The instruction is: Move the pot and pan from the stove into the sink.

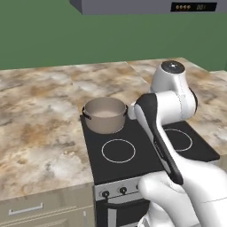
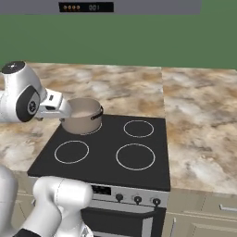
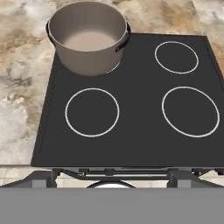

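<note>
Left base view: the pot (image 1: 104, 115) stands upright on the far left burner of the stove (image 1: 133, 155); the white arm covers much of the cooktop's right half. The front panel knobs (image 1: 114, 192) show below.

Right base view: three burner rings are clear to see, the pot on the fourth, far left one, marble counter (image 2: 199, 120) to the right.

Hand view: looking down on the cooktop, pot at far left. The gripper (image 3: 111, 176) hangs above the near edge, jaws fully apart, holding nothing.
</note>
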Available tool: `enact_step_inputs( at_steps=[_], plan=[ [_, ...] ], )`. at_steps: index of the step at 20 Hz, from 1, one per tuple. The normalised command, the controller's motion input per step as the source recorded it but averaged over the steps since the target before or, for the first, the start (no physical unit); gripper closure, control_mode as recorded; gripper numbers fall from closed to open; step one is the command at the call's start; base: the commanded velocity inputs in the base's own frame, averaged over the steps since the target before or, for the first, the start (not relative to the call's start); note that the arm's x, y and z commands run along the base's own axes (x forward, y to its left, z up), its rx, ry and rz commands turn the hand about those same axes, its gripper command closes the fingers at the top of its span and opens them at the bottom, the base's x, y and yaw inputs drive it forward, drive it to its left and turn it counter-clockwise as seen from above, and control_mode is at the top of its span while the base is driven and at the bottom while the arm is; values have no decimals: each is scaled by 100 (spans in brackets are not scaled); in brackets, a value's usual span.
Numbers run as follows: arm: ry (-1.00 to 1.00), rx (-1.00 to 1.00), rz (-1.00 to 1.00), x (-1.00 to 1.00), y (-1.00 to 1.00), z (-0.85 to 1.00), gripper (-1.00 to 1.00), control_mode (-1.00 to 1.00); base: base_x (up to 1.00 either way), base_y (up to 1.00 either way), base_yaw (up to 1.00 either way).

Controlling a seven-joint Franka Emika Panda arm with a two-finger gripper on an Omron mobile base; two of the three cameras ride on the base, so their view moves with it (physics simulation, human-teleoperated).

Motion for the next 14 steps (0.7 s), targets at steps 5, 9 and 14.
enact_step_inputs(
  at_steps=[5, 9, 14],
  plan=[
    [1, 20, -17, 1, -27, 0, -100, -100, 0, 0, 0],
    [-2, 22, -12, -4, -29, 0, -100, -100, 0, 0, 0],
    [-1, 9, -3, 5, -2, 0, -100, -100, 0, 0, 0]
  ],
)
